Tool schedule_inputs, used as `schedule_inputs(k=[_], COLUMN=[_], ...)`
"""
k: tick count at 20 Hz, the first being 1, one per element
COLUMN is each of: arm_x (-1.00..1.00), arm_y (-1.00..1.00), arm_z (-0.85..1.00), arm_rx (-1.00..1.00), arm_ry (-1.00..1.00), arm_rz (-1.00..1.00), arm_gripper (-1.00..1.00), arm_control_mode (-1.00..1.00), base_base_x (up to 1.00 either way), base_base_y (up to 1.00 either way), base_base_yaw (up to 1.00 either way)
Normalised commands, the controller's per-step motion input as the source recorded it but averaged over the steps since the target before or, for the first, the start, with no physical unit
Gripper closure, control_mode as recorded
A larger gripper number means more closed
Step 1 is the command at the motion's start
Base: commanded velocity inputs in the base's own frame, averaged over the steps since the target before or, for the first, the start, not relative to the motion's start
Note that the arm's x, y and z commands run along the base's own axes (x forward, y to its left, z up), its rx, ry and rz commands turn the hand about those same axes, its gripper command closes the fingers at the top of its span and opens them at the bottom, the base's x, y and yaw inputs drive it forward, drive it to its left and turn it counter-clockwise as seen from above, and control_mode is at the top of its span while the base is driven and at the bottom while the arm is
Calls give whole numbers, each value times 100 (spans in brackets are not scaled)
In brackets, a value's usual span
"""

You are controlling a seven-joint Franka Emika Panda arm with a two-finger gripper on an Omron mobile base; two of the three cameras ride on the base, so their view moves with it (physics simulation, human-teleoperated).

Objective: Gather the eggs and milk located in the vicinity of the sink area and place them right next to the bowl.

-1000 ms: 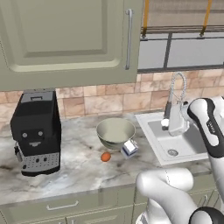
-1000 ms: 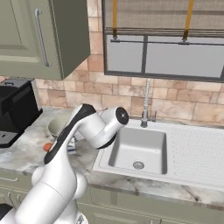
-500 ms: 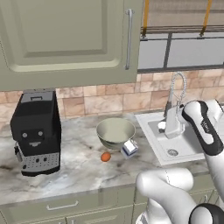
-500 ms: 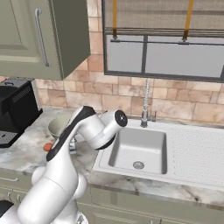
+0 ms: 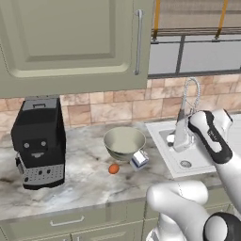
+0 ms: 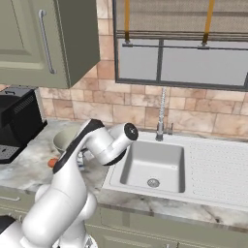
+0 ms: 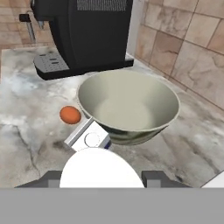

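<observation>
Both the egg (image 5: 113, 168) and the milk (image 5: 139, 159) sit beside the bowl (image 5: 124, 142); pincer open, empty; task looks done.

The orange-brown egg (image 5: 113, 168) and tipped milk carton (image 5: 139, 159) (white, blue-marked) lie beside the grey-green bowl (image 5: 124, 142), left of the sink (image 5: 181, 150).

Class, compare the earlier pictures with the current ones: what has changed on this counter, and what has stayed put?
The arm swung left, from over the sink towards the bowl. Nothing was grasped or released. Bowl, egg, milk and coffee machine stayed put.
</observation>
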Motion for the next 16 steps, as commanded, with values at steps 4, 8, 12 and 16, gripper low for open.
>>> schedule_inputs(k=[4, 8, 12, 16], arm_x=[11, 16, 19, 19], arm_y=[0, 0, 0, 0], arm_z=[-26, -28, -28, -21], arm_rx=[0, 0, 0, 0], arm_ry=[3, 3, 5, 6], arm_rz=[0, 0, 1, 3], arm_gripper=[100, 100, 100, 100], arm_control_mode=[-100, -100, -100, -100], base_base_x=[0, 0, 0, 0], base_base_y=[0, 0, 0, 0], base_base_yaw=[0, 0, 0, 0])
